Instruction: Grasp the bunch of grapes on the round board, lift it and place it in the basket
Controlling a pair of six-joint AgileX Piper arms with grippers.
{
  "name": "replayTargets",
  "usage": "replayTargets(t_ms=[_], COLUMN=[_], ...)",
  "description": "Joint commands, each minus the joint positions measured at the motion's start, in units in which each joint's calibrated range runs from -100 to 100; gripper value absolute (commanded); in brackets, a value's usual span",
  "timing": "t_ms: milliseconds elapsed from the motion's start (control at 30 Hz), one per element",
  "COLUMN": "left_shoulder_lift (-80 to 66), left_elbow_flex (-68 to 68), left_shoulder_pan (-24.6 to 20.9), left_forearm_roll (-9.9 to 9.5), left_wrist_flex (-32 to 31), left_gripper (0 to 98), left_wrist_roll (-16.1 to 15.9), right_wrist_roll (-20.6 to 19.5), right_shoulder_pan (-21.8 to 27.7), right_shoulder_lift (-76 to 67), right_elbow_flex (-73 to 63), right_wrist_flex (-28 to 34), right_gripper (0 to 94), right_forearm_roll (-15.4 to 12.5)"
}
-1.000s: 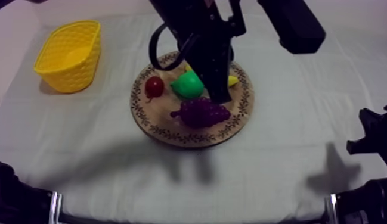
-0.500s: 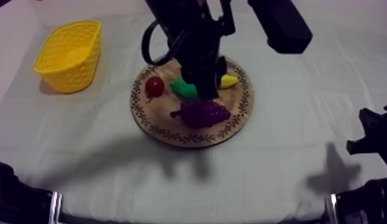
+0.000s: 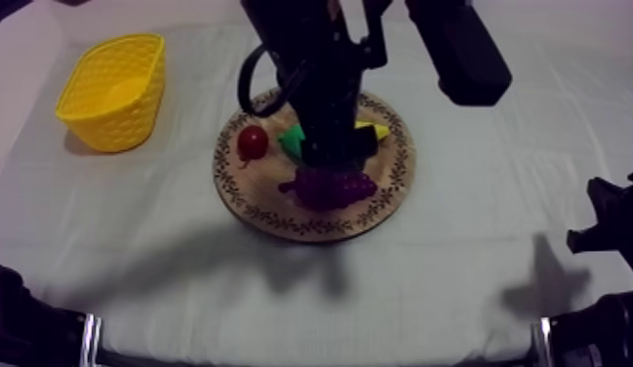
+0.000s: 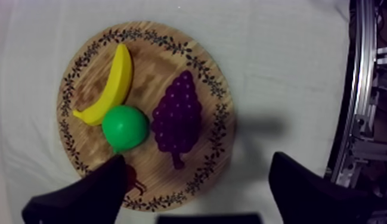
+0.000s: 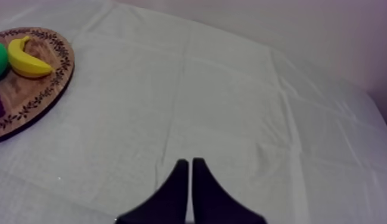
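Over the wooden board (image 4: pixel 149 64): left claw (image 4: pixel 198 159) hovers, fingers spread wide apart, nothing between them.
On the board: bunch of grapes (image 4: pixel 177 116) lies flat, stem end toward the claw, untouched by either finger.
Neighbours: pear (image 4: pixel 125 127) just beside the grapes, banana (image 4: pixel 112 83) curving along the pear's far side, small red fruit (image 3: pixel 252 142) near the rim.
Far left: yellow basket (image 3: pixel 110 90) sits on the tabletop (image 3: pixel 476 224), well apart from the board.
Low at the right: right claw (image 5: pixel 191 164), fingers pressed together, above bare tabletop.
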Motion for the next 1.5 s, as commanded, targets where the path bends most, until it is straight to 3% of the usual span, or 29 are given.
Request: replayTargets(t_ms=[0,667,1467], left_shoulder_lift=[0.41,10.6,23.47], left_elbow_flex=[0.22,9.07,0.66], left_shoulder_pan=[0.03,-2.15,-2.82], left_forearm_roll=[-0.05,0.03,0.14], left_wrist_flex=[-0.17,-11.38,-12.27], left_gripper=[94.2,94.1,94.8], left_wrist_roll=[0.03,-0.68,-1.67], right_wrist_roll=[0.01,0.01,0.01], right_shoulder_pan=[0.02,0.02,0.02], right_shoulder_lift=[0.0,0.0,0.0], right_elbow_flex=[-0.04,-0.04,-0.04], right_wrist_flex=[0.0,0.0,0.0], right_gripper=[0.3,0.3,0.3], right_forearm_roll=[-0.02,-0.02,-0.02])
